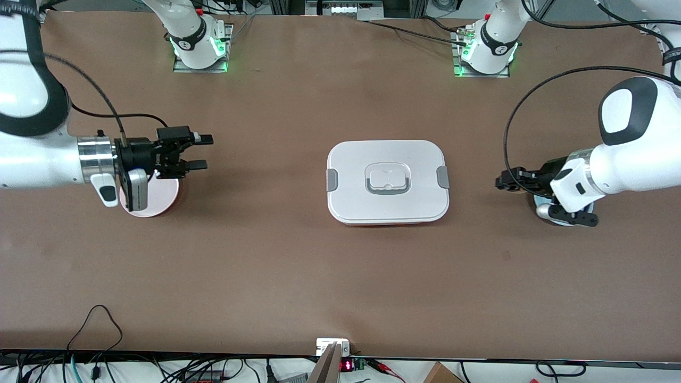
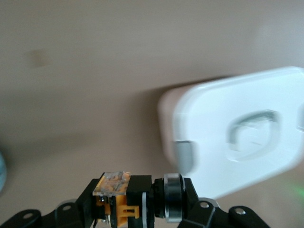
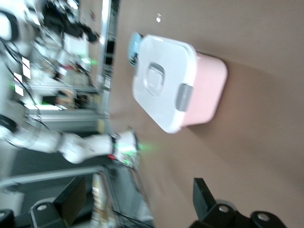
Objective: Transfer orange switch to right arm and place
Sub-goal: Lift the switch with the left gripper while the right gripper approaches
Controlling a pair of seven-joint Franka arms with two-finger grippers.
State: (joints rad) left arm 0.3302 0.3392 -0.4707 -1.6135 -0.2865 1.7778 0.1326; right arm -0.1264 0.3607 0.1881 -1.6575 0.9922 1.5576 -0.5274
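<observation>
Left gripper holds the orange switch; right gripper waits open for the handover.

At the right of the front view, the left gripper [image 1: 505, 182] hangs over a blue dish [image 1: 537, 202], clamped on the switch [image 2: 128, 197]. Only the left wrist view, at its bottom edge, shows the part. At the left of the front view, the right gripper [image 1: 201, 152] hangs over a pink plate [image 1: 159, 197] with its fingers spread and empty. A lidded white box [image 1: 387, 181] sits mid-frame between them; the right wrist view reveals its pink base. The transfer seems not yet begun; next, both grippers likely must meet above the table.
</observation>
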